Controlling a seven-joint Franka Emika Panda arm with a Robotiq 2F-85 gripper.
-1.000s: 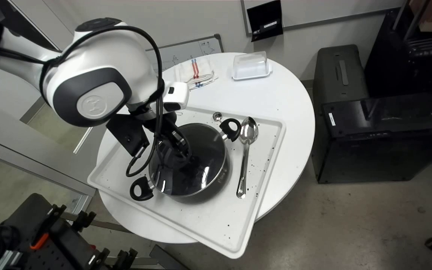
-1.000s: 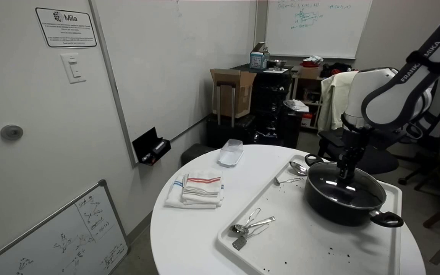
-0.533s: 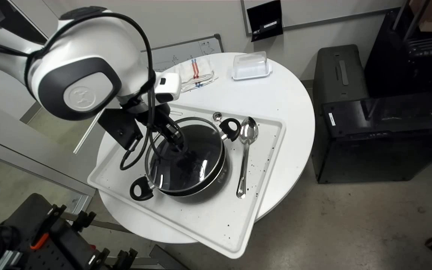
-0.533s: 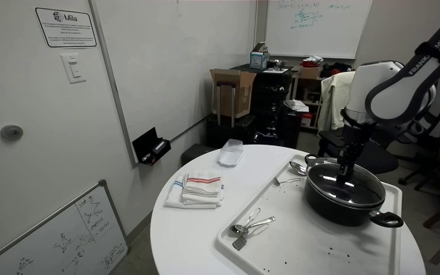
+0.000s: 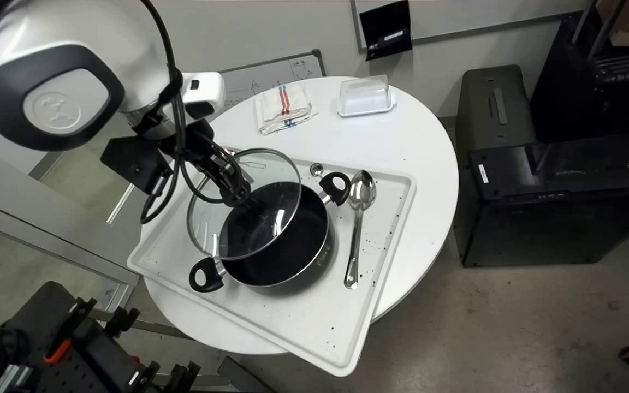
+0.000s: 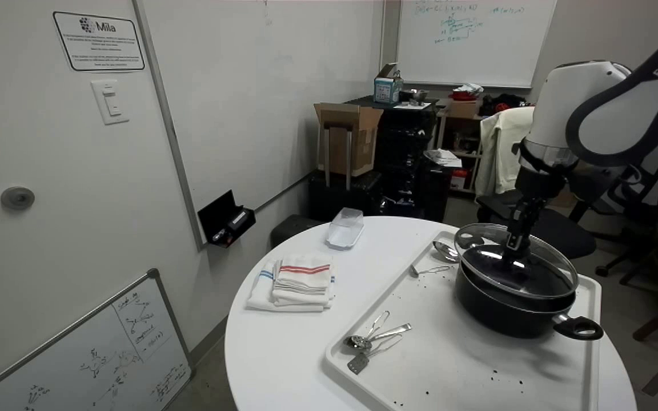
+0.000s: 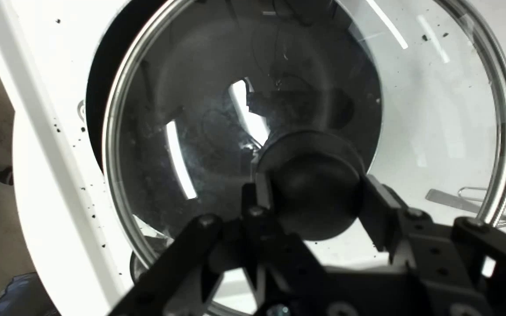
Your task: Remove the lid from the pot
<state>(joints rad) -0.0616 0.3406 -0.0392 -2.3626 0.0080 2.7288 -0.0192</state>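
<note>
The round glass lid (image 5: 265,232) with its metal rim is raised off the black pot (image 5: 306,248) and shifted to one side, so part of the pot's dark inside is uncovered. In an exterior view the lid (image 6: 543,277) hangs a little above the rim of the pot (image 6: 494,315). In the wrist view my gripper (image 7: 316,191) is shut around the lid's dark round knob (image 7: 319,202), one finger on each side. The lid (image 7: 218,109) fills most of that view, with the pot's edge (image 7: 99,83) beyond its rim. The pot stands upright with both loop handles showing.
The pot stands on a white tray (image 5: 342,349) on a round white table (image 6: 283,354). A large metal spoon (image 5: 358,207) lies beside the pot. Several small utensils (image 6: 370,342) lie at a tray corner. Folded towels (image 6: 303,282) and a clear-lidded dish (image 5: 366,98) are on the table.
My gripper has lifted the lid off the pot's rim and moved it up and toward the left in an exterior view, uncovering part of the pot. The pot has stayed in place.
</note>
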